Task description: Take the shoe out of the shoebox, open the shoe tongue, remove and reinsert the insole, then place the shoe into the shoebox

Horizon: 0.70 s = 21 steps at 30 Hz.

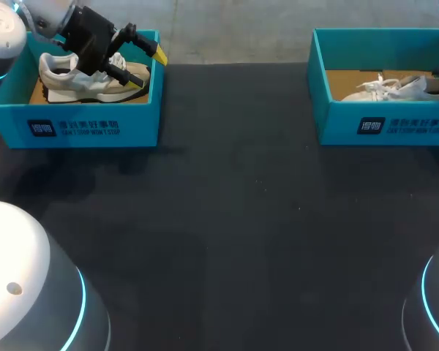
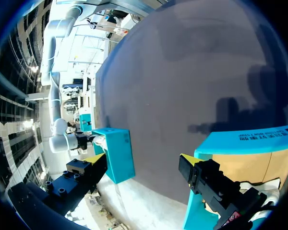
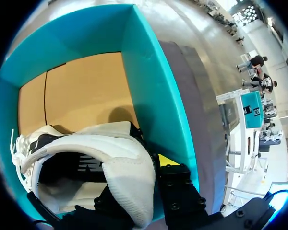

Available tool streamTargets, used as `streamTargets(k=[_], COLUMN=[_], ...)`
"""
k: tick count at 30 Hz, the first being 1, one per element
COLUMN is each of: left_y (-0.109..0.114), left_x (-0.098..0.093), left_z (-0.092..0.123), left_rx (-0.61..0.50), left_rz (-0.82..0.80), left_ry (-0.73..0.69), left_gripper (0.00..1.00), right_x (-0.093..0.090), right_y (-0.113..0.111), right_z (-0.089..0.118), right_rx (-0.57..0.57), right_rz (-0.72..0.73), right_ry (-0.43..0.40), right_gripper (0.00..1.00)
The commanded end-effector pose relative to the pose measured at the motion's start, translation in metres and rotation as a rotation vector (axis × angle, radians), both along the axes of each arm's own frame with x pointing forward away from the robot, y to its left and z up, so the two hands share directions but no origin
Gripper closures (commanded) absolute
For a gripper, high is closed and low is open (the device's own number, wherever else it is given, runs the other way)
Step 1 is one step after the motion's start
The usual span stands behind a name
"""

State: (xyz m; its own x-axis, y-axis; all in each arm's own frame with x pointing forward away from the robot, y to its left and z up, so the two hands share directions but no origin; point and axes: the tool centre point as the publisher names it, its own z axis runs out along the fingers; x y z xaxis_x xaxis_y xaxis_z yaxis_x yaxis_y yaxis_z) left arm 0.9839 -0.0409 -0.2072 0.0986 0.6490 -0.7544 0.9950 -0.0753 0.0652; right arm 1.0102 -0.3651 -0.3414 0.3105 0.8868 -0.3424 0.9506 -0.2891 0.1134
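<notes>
Dark desk [image 1: 234, 219] is carrying two teal shoeboxes, one at each far corner, and each is holding one pale sneaker, so two shoes in all. Two tools are working here, one per box.

Over the left shoebox [image 1: 88, 128] the left tool [image 1: 148, 71] is hanging released, its yellow-tipped fingers [image 2: 189, 160] standing wide apart with nothing between them. The left shoe [image 1: 69, 79] is lying beneath it, the tips sitting above the toe end, near the box wall that faces the middle of the desk. This shoe's long axis is running along the box, heel toward the desk's outer side, toe toward the middle.

Inside the right shoebox [image 1: 384, 124] the right shoe [image 3: 115, 158] is lying with its laces toward the middle of the desk and its heel outward. The right tool [image 3: 159, 178] is sitting right at that heel, against the collar; it is grasping the shoe.
</notes>
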Motion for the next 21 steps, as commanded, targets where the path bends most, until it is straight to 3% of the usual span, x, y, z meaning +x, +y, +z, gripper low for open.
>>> streamTargets(k=[1,8,15,19,20,21], left_y=[-0.0002,-0.0002,-0.0002,-0.0002,-0.0002,-0.0002], left_x=[0.0,0.0,0.0,0.0,0.0,0.0], left_z=[0.0001,0.0001,0.0001,0.0001,0.0001,0.0001], left_rx=[0.003,0.003,0.003,0.003,0.003,0.003], left_rz=[0.0,0.0,0.0,0.0,0.0,0.0], left_ry=[0.0,0.0,0.0,0.0,0.0,0.0], left_gripper=[0.0,0.0,0.0,0.0,0.0,0.0], right_x=[0.001,0.0004,0.0021,0.0027,0.0028,0.0028], right_y=[-0.0004,-0.001,0.001,0.0018,0.0022,0.0023], right_z=[-0.0052,-0.0089,-0.0083,-0.0062,-0.0049,-0.0047], right_rx=[-0.002,-0.011,-0.012,-0.013,-0.013,-0.013], right_rz=[-0.003,-0.006,-0.01,-0.008,-0.008,-0.008], right_ry=[0.001,0.004,-0.002,-0.01,-0.013,-0.013], right_gripper=[1.0,1.0,0.71,0.64,0.51,0.5])
